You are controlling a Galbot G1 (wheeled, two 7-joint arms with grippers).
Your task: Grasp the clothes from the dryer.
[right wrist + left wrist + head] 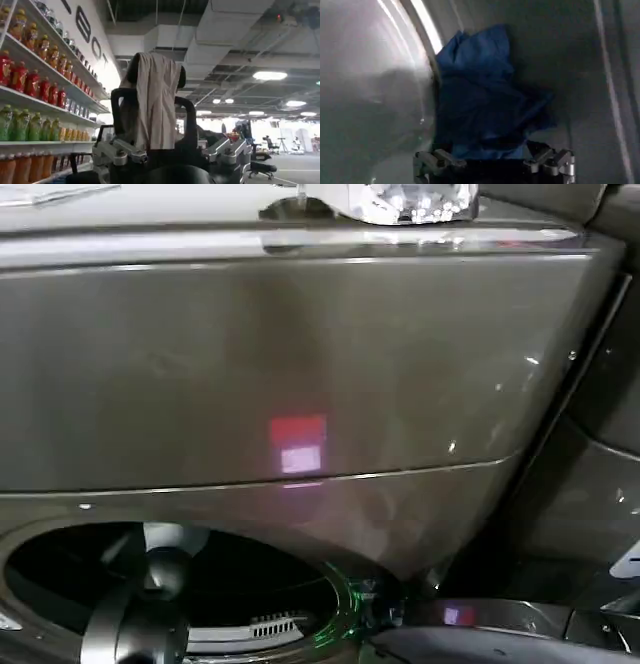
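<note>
Inside the dryer (300, 364), the left gripper (494, 161) is hanging just short of the clothes (480, 95), its fingers (436, 161) spread wide with the fabric's nearest edge lying between them, though whether they are touching it cannot be told. The clothes are sitting crumpled on the steel drum (370, 100) wall, beside a raised rib of the drum; the heap's long axis is running away from the gripper, its far corner pointing deeper into the drum. From the head, the left arm (150, 584) is reaching down through the round port (330, 584) at the lower left of the dryer's bronze-grey front. No writing can be read on that front; a pink reflection is showing mid-panel.

Away from the dryer, the right gripper (170, 155) is pointing out into the room with its fingers apart and nothing between them. Beyond it a chair (150, 110) with a beige cloth (157, 100) draped over it is standing, then shelves (45, 100) of bottles, and large dark letters on the wall above, only partly legible.
</note>
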